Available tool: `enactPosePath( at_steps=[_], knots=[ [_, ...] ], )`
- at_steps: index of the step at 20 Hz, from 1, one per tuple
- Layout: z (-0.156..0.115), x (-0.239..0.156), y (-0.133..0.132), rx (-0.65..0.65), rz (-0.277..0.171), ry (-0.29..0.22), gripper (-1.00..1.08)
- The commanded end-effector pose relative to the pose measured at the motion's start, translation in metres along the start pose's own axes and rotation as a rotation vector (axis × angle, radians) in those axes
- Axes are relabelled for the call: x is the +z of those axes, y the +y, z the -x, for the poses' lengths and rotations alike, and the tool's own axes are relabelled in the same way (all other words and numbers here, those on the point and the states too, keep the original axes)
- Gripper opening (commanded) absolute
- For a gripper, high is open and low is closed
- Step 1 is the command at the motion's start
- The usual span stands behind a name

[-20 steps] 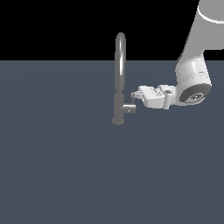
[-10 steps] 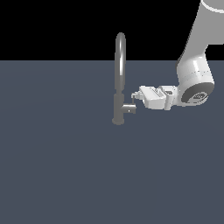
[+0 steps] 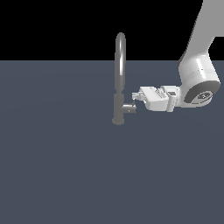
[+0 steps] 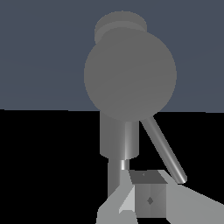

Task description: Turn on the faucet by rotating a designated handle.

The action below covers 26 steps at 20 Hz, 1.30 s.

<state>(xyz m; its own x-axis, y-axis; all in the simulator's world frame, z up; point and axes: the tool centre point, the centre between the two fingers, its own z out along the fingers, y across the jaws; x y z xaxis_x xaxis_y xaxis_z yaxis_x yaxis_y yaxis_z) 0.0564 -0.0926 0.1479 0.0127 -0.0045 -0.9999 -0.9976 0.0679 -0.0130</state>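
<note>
Faucet (image 3: 119,83) stands upright on the dark counter (image 3: 65,166) in the exterior view, its handle (image 3: 128,107) jutting toward that view's right. The white claw (image 3: 136,99) reaches in level from that side, its tip at the handle's end; whether it touches, or how far it is open, I cannot tell.

Wrist view: the handle's round end (image 4: 130,74) faces the camera, the thin lever pin (image 4: 164,148) slanting off it toward a grey fingertip (image 4: 148,199).
</note>
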Motion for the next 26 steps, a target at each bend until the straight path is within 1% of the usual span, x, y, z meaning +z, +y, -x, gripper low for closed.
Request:
enactPosePath(
  at_steps=[1,11,12,13,19,20,21,26],
  knots=[
    [0.000,0.000,0.000,0.000,0.000,0.000,-1.00],
    [-0.020,0.000,0.035,0.009,0.004,-0.004,-1.00],
    [-0.020,0.000,0.035,0.009,0.004,-0.004,-1.00],
    [-0.010,0.000,0.026,-0.010,0.002,0.000,-1.00],
    [-0.048,0.000,0.051,0.009,0.004,-0.004,-1.00],
    [-0.048,0.000,0.051,0.009,0.004,-0.004,-1.00],
    [-0.025,0.000,0.038,-0.025,0.006,-0.002,-1.00],
    [-0.060,0.000,0.046,-0.004,0.005,-0.003,-1.00]
  ],
)
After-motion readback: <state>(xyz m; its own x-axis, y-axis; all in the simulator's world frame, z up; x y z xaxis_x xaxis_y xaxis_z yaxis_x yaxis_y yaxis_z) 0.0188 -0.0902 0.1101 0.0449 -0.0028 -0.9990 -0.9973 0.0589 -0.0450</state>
